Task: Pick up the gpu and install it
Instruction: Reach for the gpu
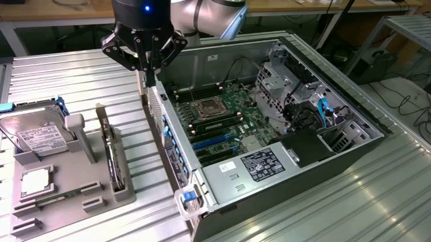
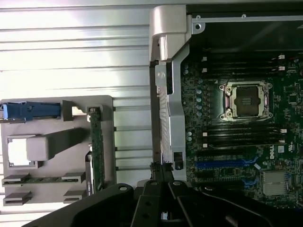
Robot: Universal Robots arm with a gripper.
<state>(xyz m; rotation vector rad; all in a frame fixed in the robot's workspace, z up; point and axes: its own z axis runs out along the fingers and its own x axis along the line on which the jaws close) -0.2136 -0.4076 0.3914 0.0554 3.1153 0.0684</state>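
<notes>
Metal table (image 1: 67, 85) carries everything. Biggest item: open PC case (image 1: 350, 151) lying on its side, mobo (image 1: 229, 116) face up w/ blue slots (image 1: 212, 142) exposed. At the exterior view's left of the case sits a grey parts tray (image 1: 101, 201), w/ HDD (image 1: 37, 133) standing in it. The gripper (image 1: 149, 75) hangs over the case's rear wall, fingers pinched together, nothing between them, well apart from the tray.

The gpu (image 1: 112, 159) is not yet picked: it stands on edge in a tray slot, on the side nearest the case.

Risks, as I judge them: closed fingers can't straddle the card, so coming down on it like this would strike its top edge. Fingertips are close above the case wall, so a straight drop hits sheet metal. A thin board gripped off-centre could tilt and jam in its slot.

Orientation: long axis runs far-to-near in the ext. view, approx. parallel to the case's rear wall. In the wrist view the gpu (image 2: 97, 146) shows as a narrow green strip. Silvery bracket end looks to be at the far end.
</notes>
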